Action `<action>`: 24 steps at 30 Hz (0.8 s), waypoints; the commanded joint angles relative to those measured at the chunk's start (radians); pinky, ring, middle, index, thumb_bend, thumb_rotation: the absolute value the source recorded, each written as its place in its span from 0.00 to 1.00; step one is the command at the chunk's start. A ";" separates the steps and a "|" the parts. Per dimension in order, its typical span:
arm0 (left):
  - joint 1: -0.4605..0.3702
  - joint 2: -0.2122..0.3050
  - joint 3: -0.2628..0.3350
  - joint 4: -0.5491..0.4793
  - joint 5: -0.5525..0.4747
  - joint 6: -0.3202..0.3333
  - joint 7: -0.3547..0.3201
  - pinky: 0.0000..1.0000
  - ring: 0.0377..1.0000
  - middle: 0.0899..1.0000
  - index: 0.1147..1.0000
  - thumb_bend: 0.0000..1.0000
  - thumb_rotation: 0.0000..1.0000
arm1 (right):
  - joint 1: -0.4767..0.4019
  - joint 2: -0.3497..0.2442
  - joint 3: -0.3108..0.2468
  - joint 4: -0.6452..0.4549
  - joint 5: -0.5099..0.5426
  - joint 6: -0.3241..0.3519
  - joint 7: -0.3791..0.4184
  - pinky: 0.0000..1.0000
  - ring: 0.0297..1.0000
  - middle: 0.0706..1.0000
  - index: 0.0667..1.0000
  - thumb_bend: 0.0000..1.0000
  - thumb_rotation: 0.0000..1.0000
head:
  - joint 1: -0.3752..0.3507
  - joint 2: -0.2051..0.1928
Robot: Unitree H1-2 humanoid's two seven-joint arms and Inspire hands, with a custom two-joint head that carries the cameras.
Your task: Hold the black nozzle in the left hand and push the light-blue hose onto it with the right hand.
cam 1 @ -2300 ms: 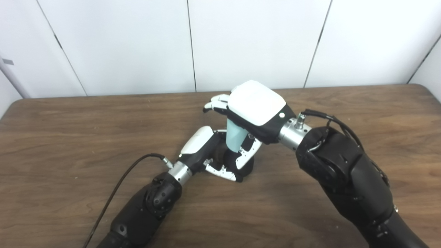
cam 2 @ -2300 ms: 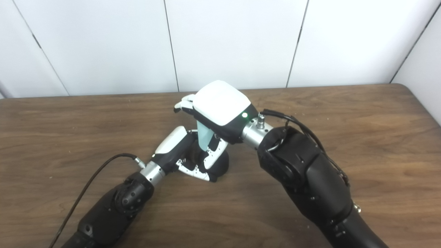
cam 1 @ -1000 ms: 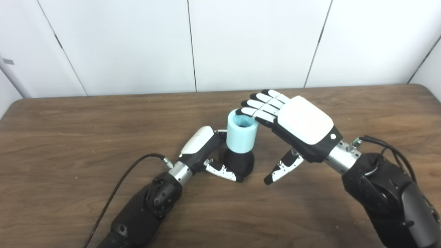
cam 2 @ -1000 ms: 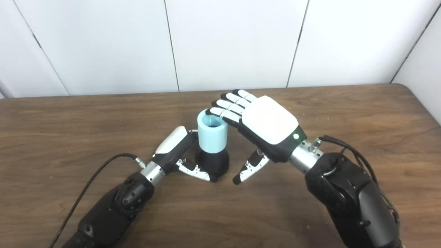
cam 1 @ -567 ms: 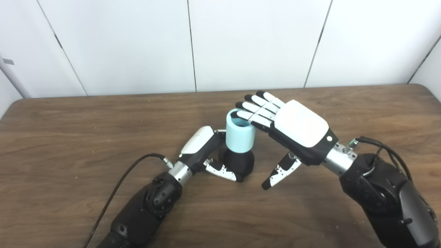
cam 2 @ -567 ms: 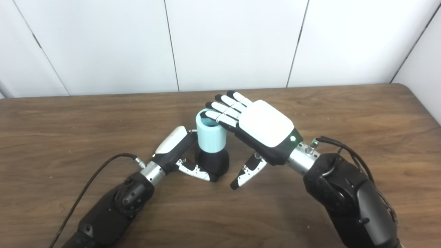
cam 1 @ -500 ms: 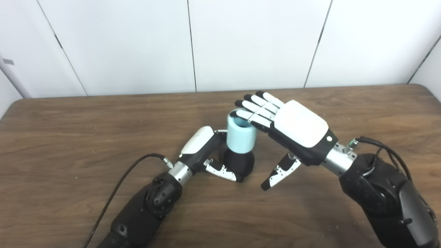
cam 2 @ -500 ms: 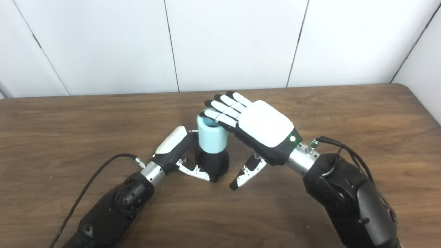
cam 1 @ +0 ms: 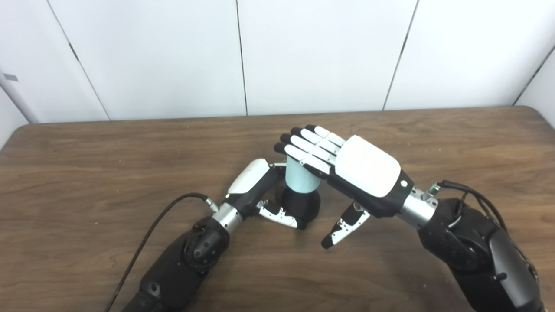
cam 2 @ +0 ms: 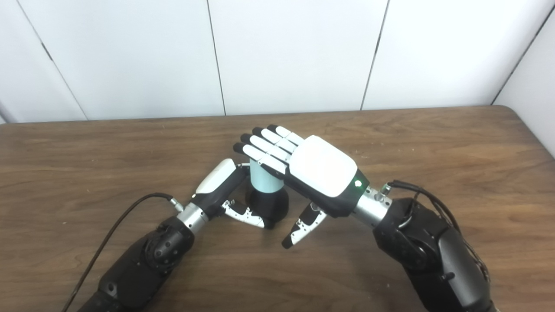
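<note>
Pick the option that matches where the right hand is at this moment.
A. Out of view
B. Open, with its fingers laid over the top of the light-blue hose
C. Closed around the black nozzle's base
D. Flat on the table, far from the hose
B: the right hand is open, its straight fingers covering the top of the light-blue hose, which stands upright on the black nozzle held by the left hand.

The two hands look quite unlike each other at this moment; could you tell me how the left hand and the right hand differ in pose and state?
The left hand sits low at the table, wrapped around the black nozzle; the right hand is raised above it. The left hand's fingers curl shut on the nozzle; the right hand's fingers are flat and together, lying over the top of the light-blue hose, thumb hanging free. Both have white backs and meet at the same upright assembly.
</note>
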 commanded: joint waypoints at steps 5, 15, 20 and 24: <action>0.147 0.020 -0.081 0.090 0.055 0.095 -0.145 0.76 0.58 0.42 0.41 0.52 0.08 | -0.011 -0.005 -0.008 -0.038 0.017 0.015 0.009 0.97 1.00 1.00 1.00 0.88 0.33 | -0.001 0.001; 0.149 0.022 -0.080 0.085 0.053 0.093 -0.146 0.76 0.56 0.41 0.41 0.52 0.08 | -0.012 -0.006 -0.037 -0.050 -0.001 0.044 -0.005 0.97 1.00 1.00 1.00 0.88 0.32 | -0.004 0.001; 0.147 0.021 -0.081 0.088 0.054 0.094 -0.146 0.76 0.56 0.41 0.41 0.52 0.08 | 0.006 0.017 -0.046 -0.049 -0.041 0.051 -0.032 0.98 1.00 1.00 1.00 0.86 0.32 | -0.004 0.001; 0.149 0.023 -0.081 0.081 0.055 0.097 -0.149 0.76 0.57 0.41 0.41 0.52 0.08 | 0.021 0.020 -0.032 -0.055 -0.050 0.050 -0.016 0.97 0.99 1.00 1.00 0.87 0.31 | -0.002 0.005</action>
